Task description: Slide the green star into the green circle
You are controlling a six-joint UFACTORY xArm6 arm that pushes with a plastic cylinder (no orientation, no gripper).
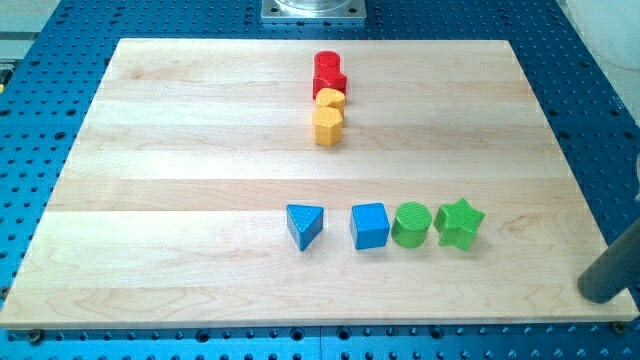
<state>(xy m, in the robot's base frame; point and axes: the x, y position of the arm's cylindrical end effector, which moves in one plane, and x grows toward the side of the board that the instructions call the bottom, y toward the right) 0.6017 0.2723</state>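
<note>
The green star [459,222] lies on the wooden board [180,150] at the lower right. It sits just to the right of the green circle [411,224], almost touching it; I cannot tell if they touch. My tip [598,290] is the end of a dark rod at the view's lower right edge. It is just inside the board's right edge, well to the right of and below the green star, touching no block.
A blue cube [369,226] lies left of the green circle and a blue triangle [305,226] further left. Near the top middle, a column holds a red cylinder [326,63], a red block [332,83], a yellow block [330,100] and a yellow hexagon [327,127].
</note>
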